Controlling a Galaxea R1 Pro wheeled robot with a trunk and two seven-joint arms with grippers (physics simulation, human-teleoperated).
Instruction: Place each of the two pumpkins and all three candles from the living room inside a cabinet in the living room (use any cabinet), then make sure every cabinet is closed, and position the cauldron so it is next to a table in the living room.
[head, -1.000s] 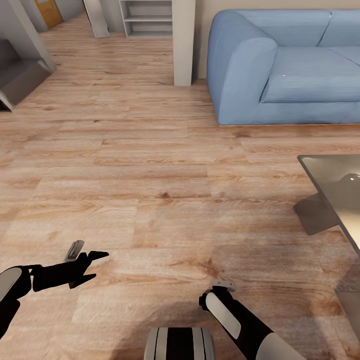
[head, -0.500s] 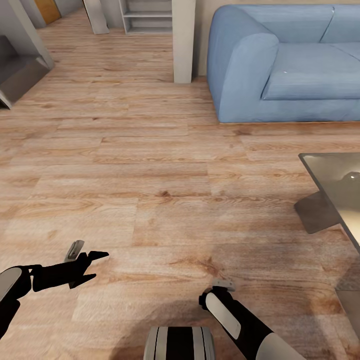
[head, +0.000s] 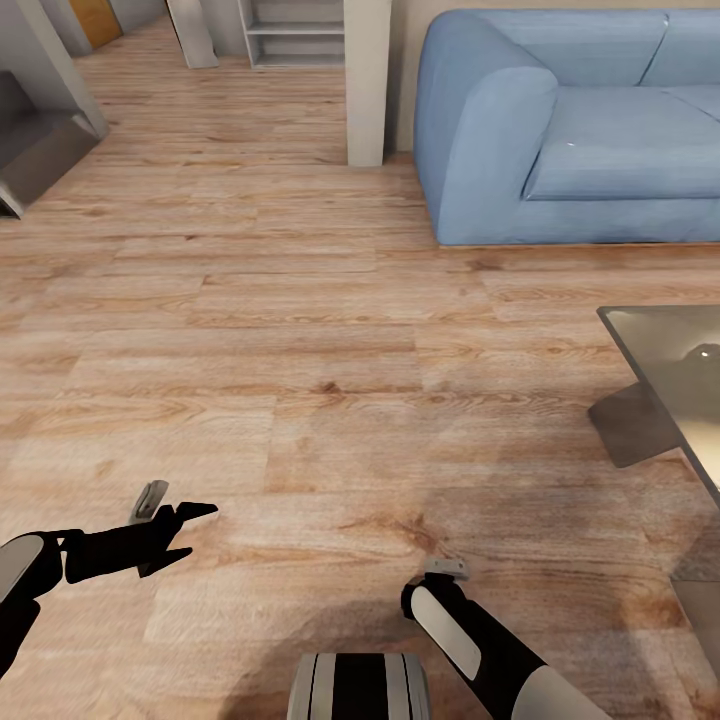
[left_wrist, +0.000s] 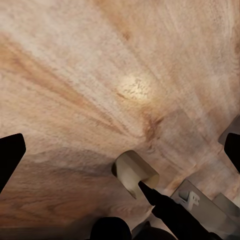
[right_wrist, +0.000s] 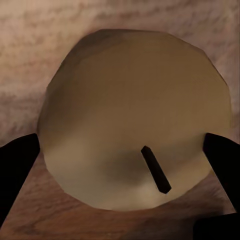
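A cream candle (right_wrist: 135, 117) with a short dark wick sits between the two dark fingers of my right gripper (right_wrist: 122, 150), which is shut on it. In the left wrist view the same candle (left_wrist: 132, 172) hangs just above the wood floor with a black finger across it. In the head view my right gripper (head: 445, 572) points down, and the wrist hides the candle. My left gripper (head: 190, 528) hovers open over bare floor with nothing in it. The glass-topped table (head: 665, 385) shows at the right edge. Pumpkins, cabinet and cauldron are out of view.
A blue sofa (head: 570, 130) stands at the back right. A pale pillar (head: 367, 80) rises beside it, with white shelving (head: 295, 35) behind. A grey angled unit (head: 40, 150) sits at the far left. Wood floor stretches between them.
The whole head view shifted slightly one second ago, so the camera moved a little. Since half a second ago my right gripper has shifted slightly at the wrist, and my left arm keeps its pose.
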